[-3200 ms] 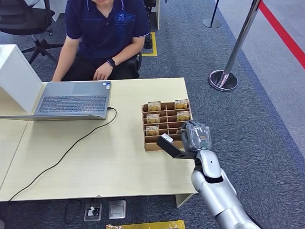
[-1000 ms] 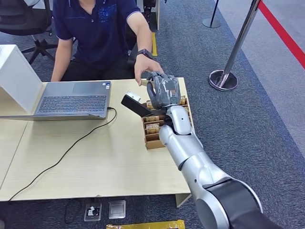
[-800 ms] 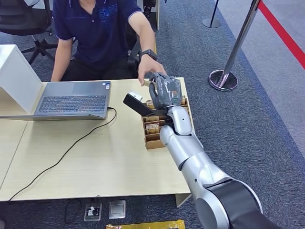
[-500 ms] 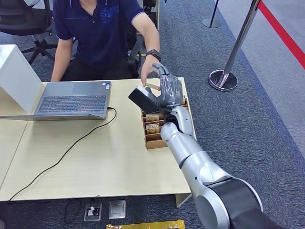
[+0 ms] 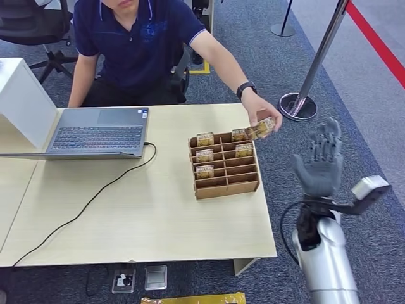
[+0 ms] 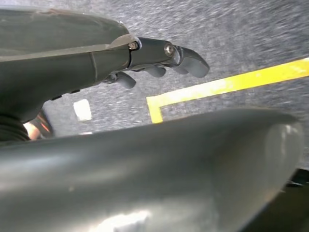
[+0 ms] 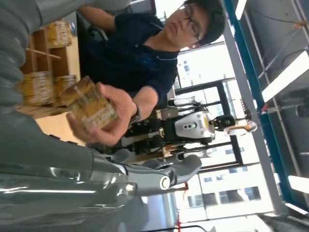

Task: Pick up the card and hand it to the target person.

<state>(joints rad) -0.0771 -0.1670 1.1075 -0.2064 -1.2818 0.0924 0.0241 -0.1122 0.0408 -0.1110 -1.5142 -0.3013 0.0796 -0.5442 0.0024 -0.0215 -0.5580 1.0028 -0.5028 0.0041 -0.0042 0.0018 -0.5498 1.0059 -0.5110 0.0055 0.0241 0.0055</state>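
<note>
The yellow patterned card is in the person's hand, held just past the right end of the wooden card rack. My right hand is raised beside the table's right edge, over the carpet, fingers spread and holding nothing. It is well apart from the card. The right wrist view has the same card pinched in the person's fingers, beyond my own fingers. My left hand hangs over grey floor with its fingers stretched out and nothing in it.
The rack stands near the right end of the wooden table with several cards in its slots. An open laptop with a black cable and a white box sit at the left. A stanchion base stands on the carpet at the right.
My right hand held the card out over the rack; the person took it. My hand has since let go and swung back right, off the table.
</note>
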